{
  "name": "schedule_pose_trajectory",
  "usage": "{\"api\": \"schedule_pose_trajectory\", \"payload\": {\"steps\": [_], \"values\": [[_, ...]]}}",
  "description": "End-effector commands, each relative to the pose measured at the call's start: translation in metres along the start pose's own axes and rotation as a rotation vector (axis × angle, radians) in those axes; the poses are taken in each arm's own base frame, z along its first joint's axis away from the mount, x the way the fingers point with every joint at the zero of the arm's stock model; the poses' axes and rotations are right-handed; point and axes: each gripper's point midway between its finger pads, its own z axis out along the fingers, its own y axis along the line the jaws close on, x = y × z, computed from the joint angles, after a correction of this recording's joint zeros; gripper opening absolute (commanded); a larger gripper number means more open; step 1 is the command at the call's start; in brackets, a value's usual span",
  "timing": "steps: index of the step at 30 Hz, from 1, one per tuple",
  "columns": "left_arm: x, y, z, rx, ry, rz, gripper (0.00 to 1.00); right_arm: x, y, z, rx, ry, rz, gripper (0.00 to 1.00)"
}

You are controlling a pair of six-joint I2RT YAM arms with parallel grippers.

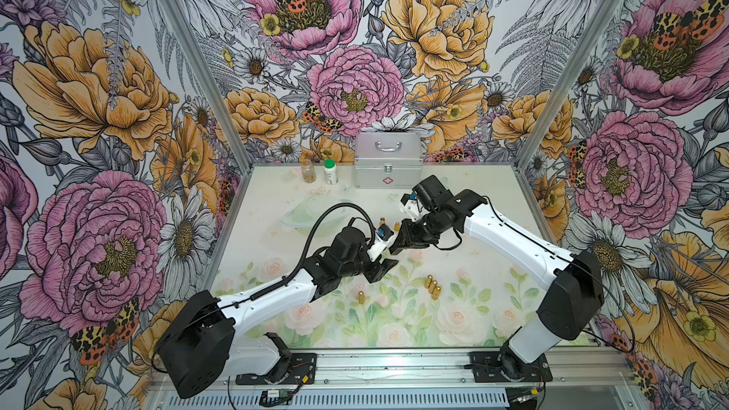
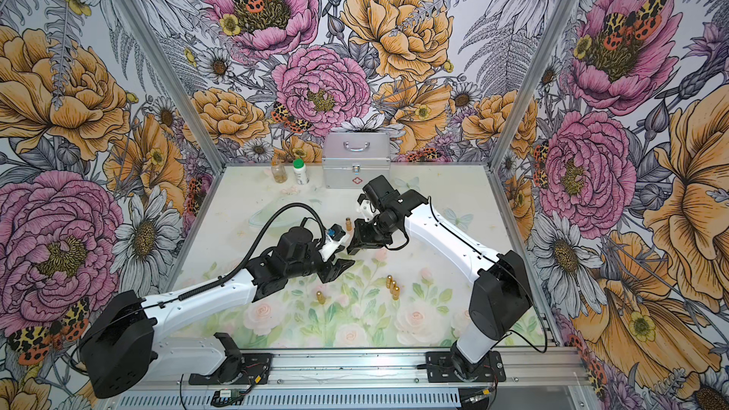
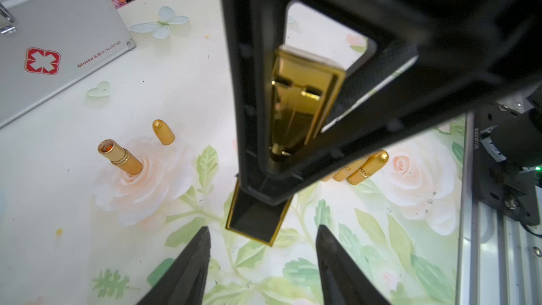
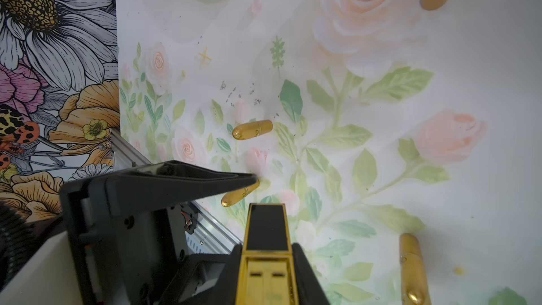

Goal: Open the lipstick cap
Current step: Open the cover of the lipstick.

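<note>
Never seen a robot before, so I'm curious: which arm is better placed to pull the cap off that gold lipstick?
Left. The right gripper is shut on the lipstick, steadying it; the left gripper's fingers stand apart right at its free black end, likely ready to close.

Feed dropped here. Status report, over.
Right gripper shut on square lipstick. Left gripper open, fingers flanking its free end, no grip yet. Lipstick between them; loose gold tubes lie on table below.

Bold floral wallpaper (image 1: 355, 72) on three walls; pale rose-printed tabletop (image 1: 465, 333), aluminium frame posts (image 1: 201, 72)
</note>
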Motion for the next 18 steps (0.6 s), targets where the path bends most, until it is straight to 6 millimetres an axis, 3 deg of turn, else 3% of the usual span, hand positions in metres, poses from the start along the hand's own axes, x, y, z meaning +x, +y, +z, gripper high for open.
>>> {"api": "schedule_pose_trajectory", "payload": {"steps": [1, 8, 18], "values": [[-0.027, -0.008, 0.000, 0.042, -0.074, 0.045, 0.52, -0.003, 0.016, -0.016, -0.060, -0.028, -0.036, 0.24], [-0.033, -0.005, 0.004, 0.033, -0.099, 0.045, 0.44, -0.002, 0.017, -0.013, -0.074, -0.011, -0.032, 0.24], [-0.037, -0.006, 0.003, 0.037, -0.124, 0.034, 0.25, -0.006, 0.014, -0.010, -0.080, -0.004, -0.012, 0.24]]}}
